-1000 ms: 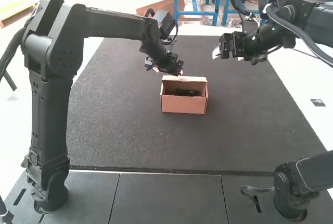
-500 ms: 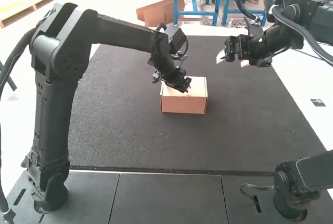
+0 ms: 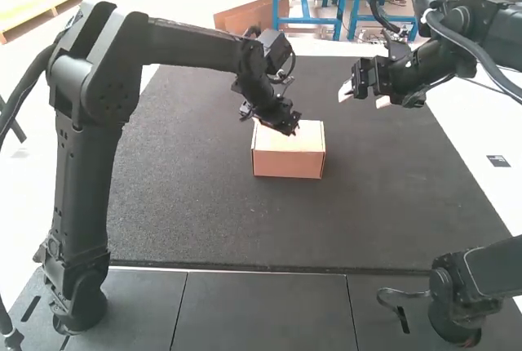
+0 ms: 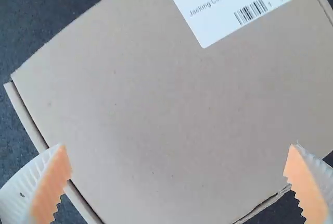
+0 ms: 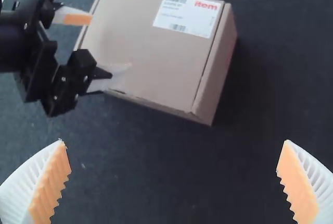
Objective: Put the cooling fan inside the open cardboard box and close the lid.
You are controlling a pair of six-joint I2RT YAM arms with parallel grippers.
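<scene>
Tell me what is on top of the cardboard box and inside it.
The shut lid carries a white label; the open left gripper hangs over one end. The lid hides whatever is inside the cardboard box.

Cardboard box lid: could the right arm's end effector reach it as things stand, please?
Probably yes. The right end effector hangs open above and beside the closed lid with nothing between, and most of the lid is bare. Only the edge under the open left end effector is blocked.

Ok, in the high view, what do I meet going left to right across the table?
left arm's upright column → cardboard box → right gripper
</scene>
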